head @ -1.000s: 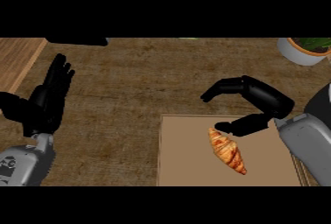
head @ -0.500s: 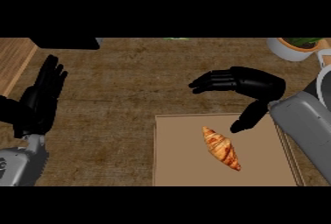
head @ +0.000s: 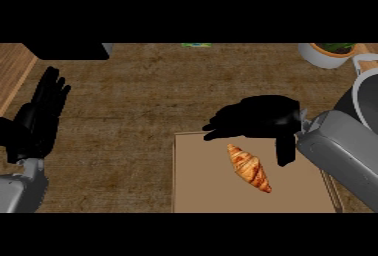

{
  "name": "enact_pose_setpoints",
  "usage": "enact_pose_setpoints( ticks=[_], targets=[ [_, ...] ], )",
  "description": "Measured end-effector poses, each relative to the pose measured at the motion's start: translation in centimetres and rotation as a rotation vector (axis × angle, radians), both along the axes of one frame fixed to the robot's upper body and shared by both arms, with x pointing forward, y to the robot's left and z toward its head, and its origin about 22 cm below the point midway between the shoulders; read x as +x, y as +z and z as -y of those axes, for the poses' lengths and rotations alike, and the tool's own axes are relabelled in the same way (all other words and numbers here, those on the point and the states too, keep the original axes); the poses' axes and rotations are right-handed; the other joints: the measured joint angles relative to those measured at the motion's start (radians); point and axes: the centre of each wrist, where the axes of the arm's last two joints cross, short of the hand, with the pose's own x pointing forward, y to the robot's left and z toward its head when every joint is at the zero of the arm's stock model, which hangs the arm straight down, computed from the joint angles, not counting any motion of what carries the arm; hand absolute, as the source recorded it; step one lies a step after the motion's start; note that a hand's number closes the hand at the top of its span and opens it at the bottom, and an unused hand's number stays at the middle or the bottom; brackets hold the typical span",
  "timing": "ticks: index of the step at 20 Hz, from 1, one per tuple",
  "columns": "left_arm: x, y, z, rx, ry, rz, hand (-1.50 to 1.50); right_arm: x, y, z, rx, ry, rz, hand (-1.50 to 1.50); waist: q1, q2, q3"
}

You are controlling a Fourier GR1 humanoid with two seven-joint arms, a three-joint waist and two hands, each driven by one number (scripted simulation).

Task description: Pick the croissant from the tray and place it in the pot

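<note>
Head view: croissant (head: 249,168) on tray (head: 199,190), beneath right hand's (head: 258,117) open, empty fingers (head: 285,152).

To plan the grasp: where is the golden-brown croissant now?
In the head view, the golden-brown croissant lies right of centre on the flat tan tray, just below the black right hand.

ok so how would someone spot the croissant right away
Find the flat tan tray on the dark wooden counter, low in the view. The croissant lies on it, just below the black right hand. It is the only golden, striped, crescent thing there.
</note>
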Motion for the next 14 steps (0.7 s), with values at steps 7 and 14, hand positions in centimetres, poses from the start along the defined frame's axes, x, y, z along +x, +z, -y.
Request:
enact_pose_setpoints(
  ticks=[7, 14],
  targets=[
    [0.0, -0.5, 0.5, 0.0, 0.005, 0.006, 0.0, -3.5, -2.3, -2.8, -0.237, 0.019, 0.051, -1.5, -0.005, 0.003, 0.001],
    [0.0, -0.5, 0.8, 0.004, 0.002, 0.016, 0.0, -5.6, -4.0, -3.0, -0.312, 0.004, 0.048, -1.5, -0.003, 0.005, 0.001]
  ],
)
